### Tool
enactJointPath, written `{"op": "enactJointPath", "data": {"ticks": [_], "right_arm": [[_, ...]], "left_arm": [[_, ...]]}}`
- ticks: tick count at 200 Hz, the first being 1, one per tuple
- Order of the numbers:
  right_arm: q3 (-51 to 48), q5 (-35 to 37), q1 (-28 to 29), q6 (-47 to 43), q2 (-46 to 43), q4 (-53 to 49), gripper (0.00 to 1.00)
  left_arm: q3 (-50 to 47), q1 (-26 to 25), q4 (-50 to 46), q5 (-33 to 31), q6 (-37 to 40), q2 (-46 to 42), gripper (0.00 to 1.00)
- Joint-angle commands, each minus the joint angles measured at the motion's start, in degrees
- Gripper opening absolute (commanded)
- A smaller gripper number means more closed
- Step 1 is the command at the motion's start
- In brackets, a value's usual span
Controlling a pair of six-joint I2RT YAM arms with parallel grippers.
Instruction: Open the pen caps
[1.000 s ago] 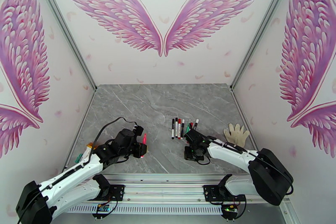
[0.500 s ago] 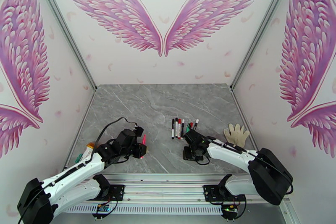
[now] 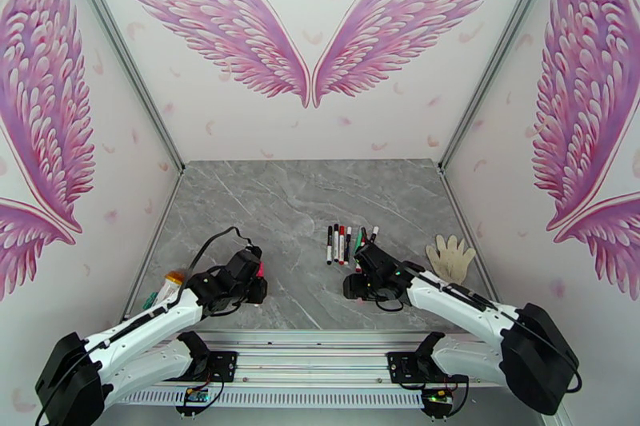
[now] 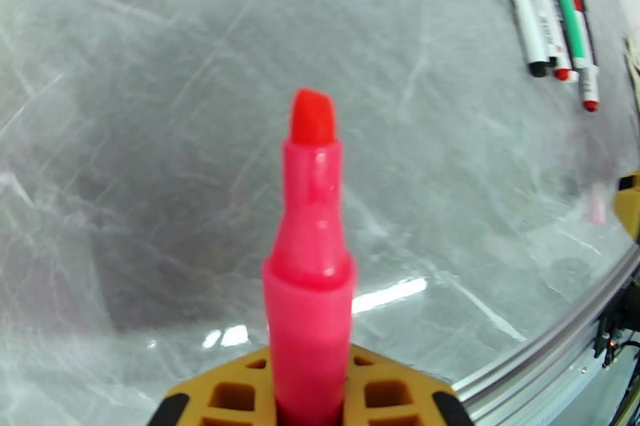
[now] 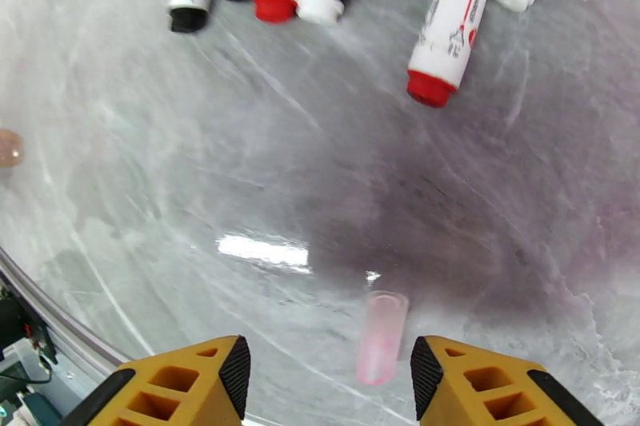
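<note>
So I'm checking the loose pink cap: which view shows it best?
Right wrist: the pink cap lies whole and close between the open jaws. Left wrist shows it as a faint far pink blur.

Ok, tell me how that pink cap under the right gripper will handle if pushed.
Pink cap lies on its side on the glossy table: a push probably rolls or skids it. Translucent and hollow, so likely very light. Off-centre between the open right gripper, it might squirt sideways.

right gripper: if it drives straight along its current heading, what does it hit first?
The translucent pink cap, lying on the table just ahead of the open right gripper. Depth is unclear, so it might touch the table first. The pens lie farther on.
</note>
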Motion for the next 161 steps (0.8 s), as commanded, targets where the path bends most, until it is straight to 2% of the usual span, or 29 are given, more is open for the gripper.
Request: {"op": "enactJointPath", "data": {"ticks": [1,31,75,131,161], "right_arm": [[1.21,-2.93,0.22,-2.47,-2.98,1.46,0.81],[-0.40,-10.90,0.26,-2.97,-7.40,7.29,1.00],[-1.08,-14.82,0.22,-3.18,-10.52,9.79,0.99],[-1.18,-14.64,0.21,-3.19,-11.24,10.36,0.99],[-0.65,-13.28,0.22,-3.58,-10.38,9.33,0.99]], "left_arm": [[-1.59,-0.25,-1.38,-3.53,-1.88,0.41,0.13],[-2.52,-0.35,-1.34,-4.54,-2.31,1.73,0.14],[-2.53,-0.49,-0.45,-4.44,-1.39,5.87,0.15],[0.01,-1.05,-0.95,-5.76,-0.87,11.00,0.17],[0.48,-1.18,-1.07,-6.01,-0.96,12.78,0.22]]}}
